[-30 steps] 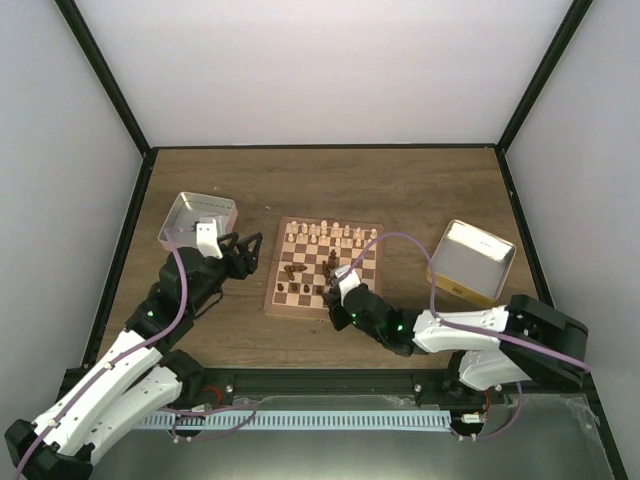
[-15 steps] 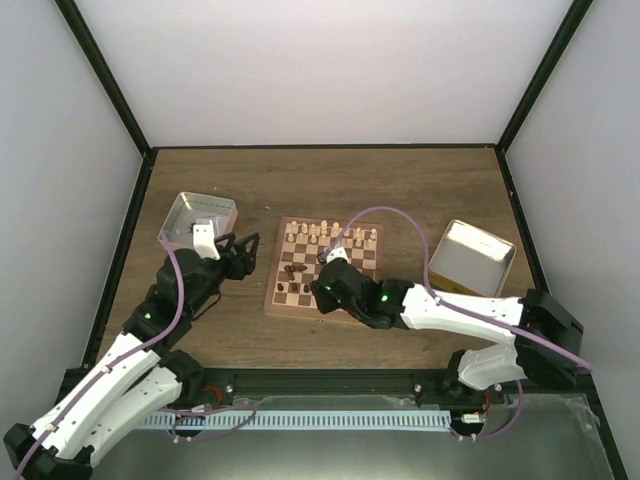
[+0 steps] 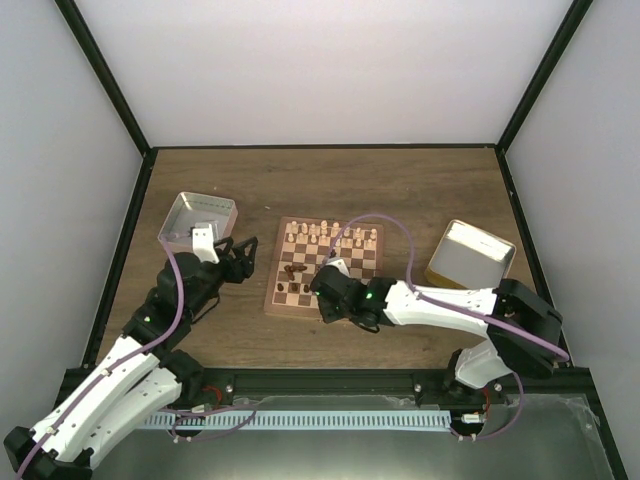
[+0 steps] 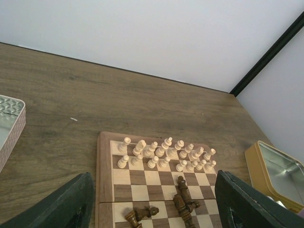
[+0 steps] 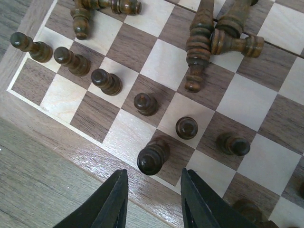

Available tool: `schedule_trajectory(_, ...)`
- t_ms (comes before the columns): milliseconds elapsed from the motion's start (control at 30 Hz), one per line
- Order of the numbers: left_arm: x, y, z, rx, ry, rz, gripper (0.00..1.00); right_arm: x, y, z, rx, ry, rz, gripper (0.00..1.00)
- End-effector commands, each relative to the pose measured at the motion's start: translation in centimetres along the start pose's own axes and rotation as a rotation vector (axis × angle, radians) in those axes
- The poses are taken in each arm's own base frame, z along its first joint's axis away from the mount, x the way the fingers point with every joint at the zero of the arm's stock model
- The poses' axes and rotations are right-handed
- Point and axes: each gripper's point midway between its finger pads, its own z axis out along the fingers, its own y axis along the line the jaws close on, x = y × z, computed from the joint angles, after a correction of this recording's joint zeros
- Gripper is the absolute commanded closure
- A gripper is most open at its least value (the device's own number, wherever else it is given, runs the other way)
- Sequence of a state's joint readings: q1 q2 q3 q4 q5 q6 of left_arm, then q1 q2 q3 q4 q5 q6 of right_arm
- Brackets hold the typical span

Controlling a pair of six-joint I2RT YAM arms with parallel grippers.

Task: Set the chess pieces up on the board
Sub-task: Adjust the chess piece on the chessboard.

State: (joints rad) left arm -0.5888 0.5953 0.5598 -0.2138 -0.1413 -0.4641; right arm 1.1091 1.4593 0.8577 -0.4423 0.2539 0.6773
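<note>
Right wrist view, right end effector [image 5: 154, 176] ajar and empty, dark piece [image 5: 153, 154] upright

board [image 4: 142, 178]: cream pieces [image 4: 164, 154] in two upright rows | dark pieces [image 4: 184, 202] toppled | pincer [image 4: 154, 175] spread

A wood-grain table [image 3: 400, 190] fills the floor of a box-like enclosure; a plain white back wall [image 3: 320, 70] rises behind it; white side walls [image 3: 50, 200] slope outward left and right; black frame posts [image 3: 103, 72] run along the corners where the panels meet; a black rail [image 3: 330, 378] edges the near side, with a pale slotted strip [image 3: 330, 420] and grey metal sheet [image 3: 300, 455] below; light is even and soft, shadows faint.
</note>
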Motion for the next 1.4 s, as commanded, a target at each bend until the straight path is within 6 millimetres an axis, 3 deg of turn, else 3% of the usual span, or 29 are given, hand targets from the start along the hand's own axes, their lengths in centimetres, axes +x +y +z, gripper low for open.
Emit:
schedule_trajectory(0,0.2,0.2,0.1,-0.005,0.001,0.016,0.28,-2.3,1.1,-0.6,-0.015,-0.054,0.01,0.67)
schedule_trajectory(267,0.3,0.3,0.2,-0.009,0.006,0.018,0.28,-2.7,0.8,0.5,0.034,-0.057,-0.007,0.69)
schedule_trajectory(467,0.4,0.3,0.4,-0.011,0.011,0.02,0.28,-2.5,0.6,0.6,0.041,-0.055,-0.011,0.81)
schedule_trajectory(633,0.5,0.3,0.5,-0.013,0.016,0.021,0.28,-2.0,0.0,0.3,0.054,-0.044,-0.017,0.85)
schedule_trajectory(900,1.2,0.4,0.8,-0.016,0.039,0.018,0.28,-1.5,-0.7,-0.6,0.054,-0.041,-0.023,0.85)
schedule_trajectory(1167,1.2,0.4,0.8,-0.016,0.04,0.014,0.28,-0.8,-0.8,0.3,0.064,-0.02,-0.026,0.84)
schedule_trajectory(1267,1.2,0.5,0.8,-0.018,0.043,0.015,0.28,-0.7,-0.8,0.5,0.066,-0.016,-0.028,0.81)
schedule_trajectory(1367,1.3,0.5,0.8,-0.019,0.045,0.014,0.28,-0.8,-0.8,0.4,0.063,-0.016,-0.026,0.72)
